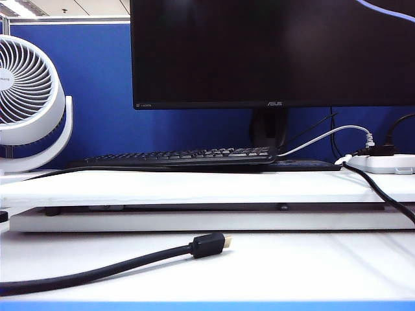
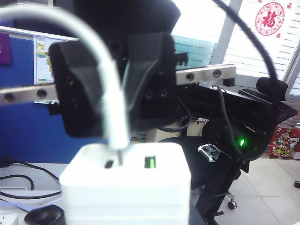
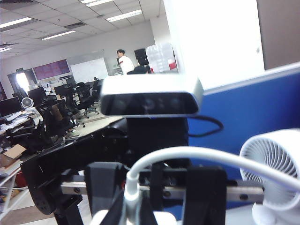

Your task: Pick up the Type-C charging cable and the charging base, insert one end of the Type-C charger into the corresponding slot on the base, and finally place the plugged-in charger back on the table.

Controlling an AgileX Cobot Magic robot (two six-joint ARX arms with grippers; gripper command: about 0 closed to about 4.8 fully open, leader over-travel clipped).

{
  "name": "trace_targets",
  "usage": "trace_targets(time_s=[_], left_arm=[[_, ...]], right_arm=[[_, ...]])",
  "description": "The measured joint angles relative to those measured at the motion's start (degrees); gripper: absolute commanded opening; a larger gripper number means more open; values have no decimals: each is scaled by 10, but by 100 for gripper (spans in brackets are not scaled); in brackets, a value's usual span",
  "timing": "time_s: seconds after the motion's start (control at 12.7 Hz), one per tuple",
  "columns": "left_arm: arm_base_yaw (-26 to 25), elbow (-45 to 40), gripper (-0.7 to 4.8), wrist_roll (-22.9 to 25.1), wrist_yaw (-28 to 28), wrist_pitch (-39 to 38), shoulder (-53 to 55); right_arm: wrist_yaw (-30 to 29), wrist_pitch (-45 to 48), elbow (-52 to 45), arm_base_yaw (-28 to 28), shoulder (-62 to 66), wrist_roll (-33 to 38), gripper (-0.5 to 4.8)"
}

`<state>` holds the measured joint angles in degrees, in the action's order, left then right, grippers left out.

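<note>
In the left wrist view the white charging base (image 2: 124,187) fills the lower middle, close to the camera and hiding my left gripper's jaws. The right wrist view shows that gripper's black fingers (image 3: 204,192) on either side of the base (image 3: 161,219). My right gripper (image 2: 119,136) faces it, shut on the plug end of the white Type-C charging cable (image 2: 110,93). The plug's tip meets the base's port face beside a small dark slot (image 2: 108,164); how deep it sits I cannot tell. Neither gripper nor base shows in the exterior view, but part of the white cable does, at the top right. The white table (image 1: 292,265) lies below.
A thick black cable with a gold-tipped plug (image 1: 207,245) lies across the table's front. Behind it stands the raised shelf (image 1: 194,188) with a keyboard (image 1: 181,157), monitor (image 1: 272,52), white fan (image 1: 29,97) and power strip (image 1: 382,162).
</note>
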<state>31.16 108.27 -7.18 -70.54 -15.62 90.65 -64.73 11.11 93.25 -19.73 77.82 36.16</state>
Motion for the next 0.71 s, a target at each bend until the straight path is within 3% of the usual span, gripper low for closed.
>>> trace_targets(time_s=[0.24,0.71], left_arm=[[0,0,-6,-2,-5,0,0],[0,0,-6,-2,-9,0,0]], right_arm=[[-10,-7,0,32,0,0,-2],[-23,-7,0,24,-5,9,-2]])
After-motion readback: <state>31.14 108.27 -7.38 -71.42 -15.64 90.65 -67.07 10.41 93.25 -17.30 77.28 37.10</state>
